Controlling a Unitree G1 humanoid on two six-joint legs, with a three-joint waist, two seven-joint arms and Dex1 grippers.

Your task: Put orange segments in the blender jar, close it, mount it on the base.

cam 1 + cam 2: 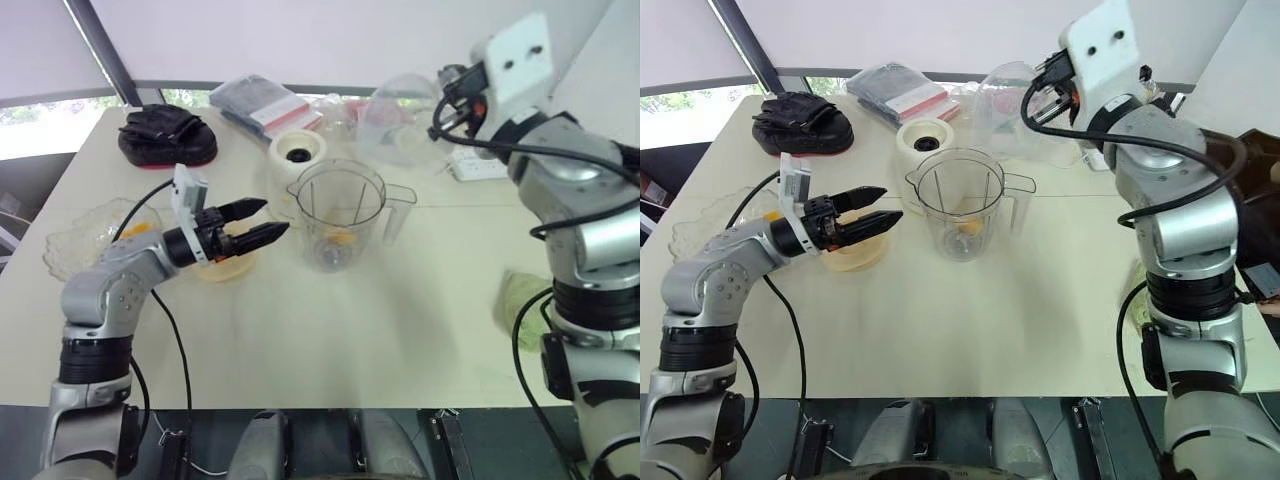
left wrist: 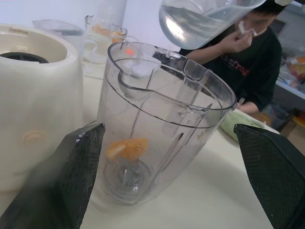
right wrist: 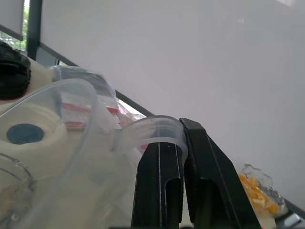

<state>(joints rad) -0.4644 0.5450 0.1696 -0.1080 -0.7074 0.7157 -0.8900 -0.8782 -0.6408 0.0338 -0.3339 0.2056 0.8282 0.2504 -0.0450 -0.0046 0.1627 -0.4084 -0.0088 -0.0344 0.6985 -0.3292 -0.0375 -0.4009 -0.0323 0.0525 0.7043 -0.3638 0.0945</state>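
The clear blender jar stands upright mid-table with its handle to the right. Orange segments lie at its bottom by the blade. My left gripper hovers open just left of the jar, pointing at it, with nothing between its fingers. The cream-white base with its dark socket sits behind the jar. My right gripper is raised at the back right, shut on the looped handle of a clear plastic jug of water held in the air above and behind the jar.
A pale yellow round lid lies under my left gripper. A glass dish with orange bits sits at the left edge. A black bag, a packet, a power strip and a green cloth are also there. A person sits beyond the table.
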